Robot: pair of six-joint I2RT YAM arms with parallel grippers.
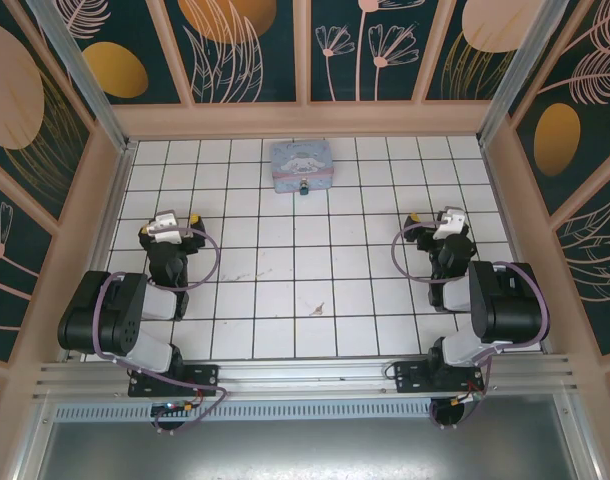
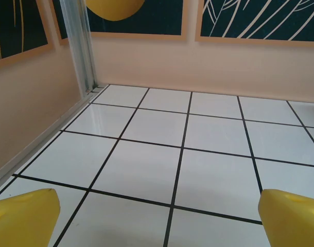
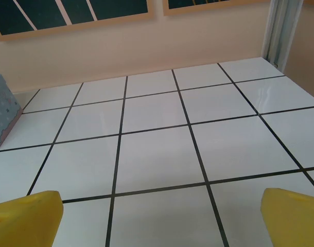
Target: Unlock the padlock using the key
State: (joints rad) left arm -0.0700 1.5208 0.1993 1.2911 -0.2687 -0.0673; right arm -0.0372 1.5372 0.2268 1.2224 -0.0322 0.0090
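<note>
No legible text, label or number anywhere.

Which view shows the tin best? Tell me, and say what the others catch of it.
Top external: the whole tin is in view, lid up, near the far wall. The right wrist catches just one blue corner of it at the left edge.

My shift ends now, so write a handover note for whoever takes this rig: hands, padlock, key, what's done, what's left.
Left hand: open, empty, low on the left side.
Right hand: open, empty, low on the right side.
Padlock: at the near edge of the tin box, far centre; too small to tell if it hangs on the box.
Key: loose on the table, near centre.
Done: nothing; both untouched.
Left: grasp key, steady padlock, insert, turn.
</note>
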